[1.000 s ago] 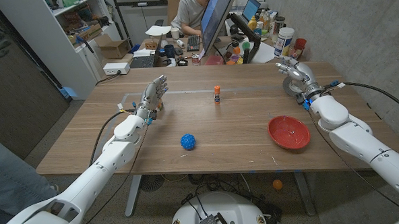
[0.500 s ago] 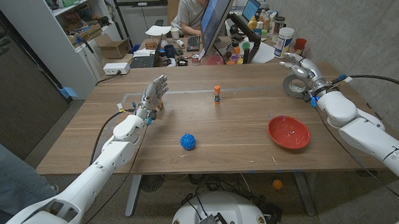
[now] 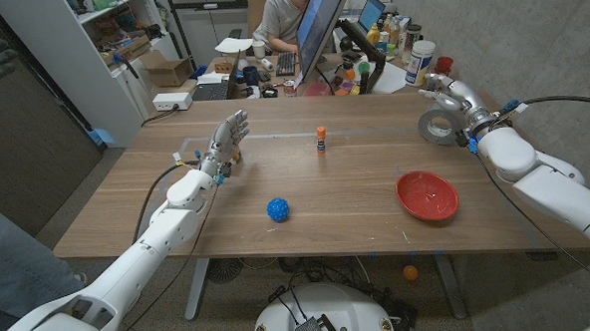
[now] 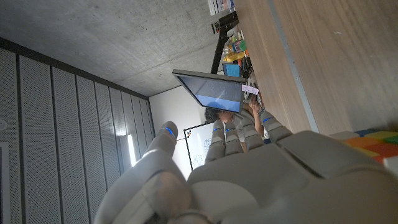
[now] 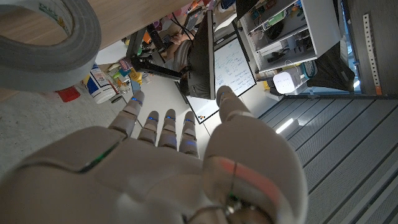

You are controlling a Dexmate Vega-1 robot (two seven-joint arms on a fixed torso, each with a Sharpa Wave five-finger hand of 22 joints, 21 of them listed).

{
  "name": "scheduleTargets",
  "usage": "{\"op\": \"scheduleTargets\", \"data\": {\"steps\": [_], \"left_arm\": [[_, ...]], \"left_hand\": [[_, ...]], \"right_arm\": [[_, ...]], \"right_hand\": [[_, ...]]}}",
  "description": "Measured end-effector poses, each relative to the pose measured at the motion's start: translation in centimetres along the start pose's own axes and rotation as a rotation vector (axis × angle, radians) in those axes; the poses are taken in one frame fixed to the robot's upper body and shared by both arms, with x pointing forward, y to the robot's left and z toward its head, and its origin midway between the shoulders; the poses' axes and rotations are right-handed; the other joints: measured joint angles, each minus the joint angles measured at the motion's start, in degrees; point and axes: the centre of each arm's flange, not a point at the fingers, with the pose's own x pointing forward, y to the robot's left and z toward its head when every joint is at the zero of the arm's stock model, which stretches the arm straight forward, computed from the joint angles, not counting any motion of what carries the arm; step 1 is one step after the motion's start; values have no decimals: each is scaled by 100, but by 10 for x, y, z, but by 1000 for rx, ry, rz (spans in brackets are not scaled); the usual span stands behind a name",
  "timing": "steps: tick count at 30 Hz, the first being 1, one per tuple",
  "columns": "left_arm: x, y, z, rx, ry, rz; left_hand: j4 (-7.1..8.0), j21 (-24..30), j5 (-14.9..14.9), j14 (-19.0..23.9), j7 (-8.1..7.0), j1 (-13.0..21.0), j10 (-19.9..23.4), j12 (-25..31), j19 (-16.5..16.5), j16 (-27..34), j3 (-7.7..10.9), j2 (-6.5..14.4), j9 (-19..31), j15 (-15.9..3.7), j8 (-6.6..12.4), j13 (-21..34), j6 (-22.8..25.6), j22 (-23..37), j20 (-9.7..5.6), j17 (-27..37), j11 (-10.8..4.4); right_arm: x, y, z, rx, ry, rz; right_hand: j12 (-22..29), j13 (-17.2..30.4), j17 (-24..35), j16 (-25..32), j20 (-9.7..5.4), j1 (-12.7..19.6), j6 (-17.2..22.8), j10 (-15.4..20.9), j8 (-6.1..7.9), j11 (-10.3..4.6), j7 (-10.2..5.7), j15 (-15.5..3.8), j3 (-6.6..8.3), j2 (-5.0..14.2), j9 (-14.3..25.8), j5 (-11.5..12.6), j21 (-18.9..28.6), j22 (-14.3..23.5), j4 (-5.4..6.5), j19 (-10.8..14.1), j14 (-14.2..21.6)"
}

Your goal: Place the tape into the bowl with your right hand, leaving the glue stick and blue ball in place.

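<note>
— Where's the tape [image 3: 435, 126]?
— On its edge on the wooden table [image 3: 356, 198], far right corner, grey roll with its hole facing the head camera. Also seen close up in the right wrist view [image 5: 46, 43], just off the fingertips.

— Right hand [image 3: 459, 103]?
— Raised just beside the roll, at its right edge, fingers extended and apart. Holding nothing. Fingers [image 5: 163, 130] straight in the wrist view, thumb [image 5: 233, 115] spread off to the side. Contact with the roll: cannot tell from the head view.

— And the bowl [image 3: 427, 196]?
— Red, shallow, upright, near the table's front right. Well apart from the tape, nearer the robot. Nothing seen inside.

— Other two items?
— Glue stick [image 3: 321, 138], orange cap, standing upright at the far middle. Blue ball [image 3: 279, 208] nearer the front, roughly centre. Apart from each other and from both hands.

— Left hand [image 3: 227, 144]?
— Up above the table on the left side, fingers straight and spread, nothing held. Same in the left wrist view [image 4: 261, 180]: fingers [image 4: 231, 134] reaching out, no object between them.

— Anything behind?
— A person [image 3: 287, 16] seated at a desk with a monitor [image 3: 314, 30], beyond the table's far edge. Bottles and clutter [image 3: 389, 42] to the right of that.
</note>
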Motion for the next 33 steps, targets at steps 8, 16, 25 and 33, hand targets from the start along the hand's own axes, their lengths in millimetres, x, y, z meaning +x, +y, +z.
{"op": "scheduleTargets", "data": {"steps": [8, 16, 25, 33], "left_arm": [[-1, -1, 1, 6, 3, 3], [0, -2, 1, 11, 2, 5], [1, -4, 1, 9, 5, 3], [1, -5, 0, 8, 8, 3]], "left_hand": [[0, 0, 0, 0, 0, 0, 22, 0, -31, 0, 0, 0, 0, 0, 0, 0, 0, 0, 30, 0, 22], [-16, 0, 0, 0, 31, -17, 21, 0, -31, 0, -16, -17, 0, -1, 0, 0, 30, -1, 30, 0, 22], [-23, 0, 0, -1, 29, -22, 21, 0, -31, 0, -23, -22, 0, -1, 0, 0, 32, -1, 30, 0, 21], [-23, 0, 0, -1, -1, -22, 21, 0, -52, 0, -23, -22, 0, -1, 0, 0, 61, -1, 51, 0, 21]], "right_arm": [[1, -14, 6, -125, 16, 6], [4, -26, 12, -257, 34, 18], [9, -29, 16, -358, 56, 47], [13, -31, 17, -431, 82, 72]], "right_hand": [[0, 0, 0, 25, 209, 5, 61, 0, 0, 0, -60, -1, -24, -9, 0, 0, 0, 0, 24, -147, 0], [0, -1, 1, 28, 274, -64, 61, 1, 0, 0, -59, 71, -71, -77, -1, 0, 0, 0, 71, -383, -75], [0, -1, 1, 0, 279, -187, 9, -43, 0, -1, -110, 156, -186, -196, -1, 24, -35, -1, 136, -1061, -481], [0, -2, 1, 32, 190, -433, -86, -298, 0, 11, -139, 15, -271, -173, -1, 45, -45, -1, 187, -1915, -818]]}}
